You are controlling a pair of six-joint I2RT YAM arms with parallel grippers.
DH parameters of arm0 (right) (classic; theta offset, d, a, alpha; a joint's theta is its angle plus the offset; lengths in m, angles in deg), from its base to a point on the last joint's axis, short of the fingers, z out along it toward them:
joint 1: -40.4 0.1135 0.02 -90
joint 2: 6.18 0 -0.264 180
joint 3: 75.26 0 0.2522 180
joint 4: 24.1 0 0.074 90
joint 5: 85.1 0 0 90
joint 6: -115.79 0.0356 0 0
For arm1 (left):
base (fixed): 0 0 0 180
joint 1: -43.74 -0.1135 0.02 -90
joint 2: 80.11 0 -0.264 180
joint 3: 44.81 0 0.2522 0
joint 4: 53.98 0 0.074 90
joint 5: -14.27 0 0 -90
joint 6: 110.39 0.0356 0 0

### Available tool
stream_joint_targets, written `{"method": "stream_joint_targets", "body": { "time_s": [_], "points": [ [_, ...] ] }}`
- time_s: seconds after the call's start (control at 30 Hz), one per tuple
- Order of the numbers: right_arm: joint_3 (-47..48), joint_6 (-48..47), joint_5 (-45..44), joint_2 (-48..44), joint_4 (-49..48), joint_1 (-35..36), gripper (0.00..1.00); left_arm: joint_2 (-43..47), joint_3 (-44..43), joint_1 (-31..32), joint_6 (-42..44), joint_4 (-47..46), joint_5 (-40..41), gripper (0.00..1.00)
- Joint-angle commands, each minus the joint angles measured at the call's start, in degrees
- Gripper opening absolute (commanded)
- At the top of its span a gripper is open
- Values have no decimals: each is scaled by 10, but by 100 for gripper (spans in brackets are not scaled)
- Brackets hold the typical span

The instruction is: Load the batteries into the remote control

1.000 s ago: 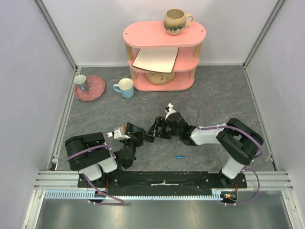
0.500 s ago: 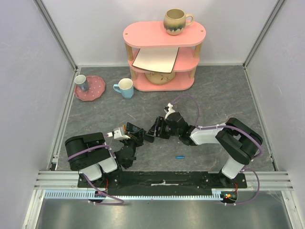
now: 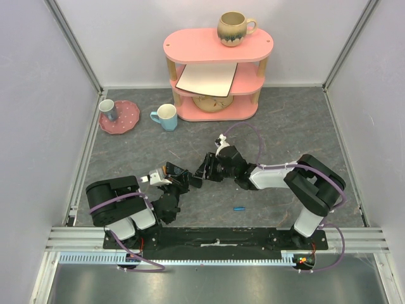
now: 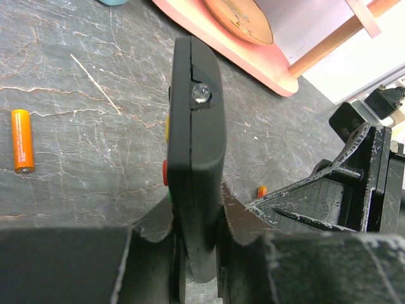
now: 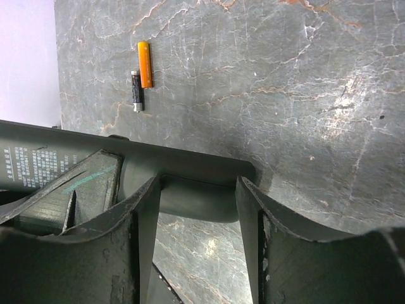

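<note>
**A:** What is the left gripper [image 4: 196,218] doing?

**B:** It is clenched on the remote control [image 4: 196,126]; the slim black bar stands on edge between its fingers, above the grey table [image 3: 285,126]; coloured buttons show along its left side, and its free end points toward the pink shelf [image 3: 215,44].

**A:** And the right gripper [image 5: 197,187]?

**B:** Its fingertips are both at the same face of the remote, spaced along its length near the free end; I cannot tell whether they press on it; the two grippers meet nose to nose near the middle of the table.

**A:** Where are the batteries?

**B:** The red-orange battery [image 5: 145,64] lies flat on the table beyond the remote; a dark cylinder [image 5: 136,90] lies just beside it, roughly parallel; the blue battery [image 3: 239,208] lies alone, nearer the arm bases, apart from the remote and both grippers.
</note>
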Motion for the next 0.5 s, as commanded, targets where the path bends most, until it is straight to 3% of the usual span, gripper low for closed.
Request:
{"method": "stream_joint_targets", "body": {
  "time_s": [0.0, 0.13, 0.47],
  "points": [
    [-22, 5, 4, 24, 73, 15, 61, -11, 56, 4, 56, -83, -9, 2],
    [-40, 25, -12, -10, 39, 13, 73, -10, 58, 4, 58, -83, -9, 2],
    [-36, 25, -22, -41, 23, 11, 76, -6, 59, 4, 59, -83, -10, 2]
  ]
}}
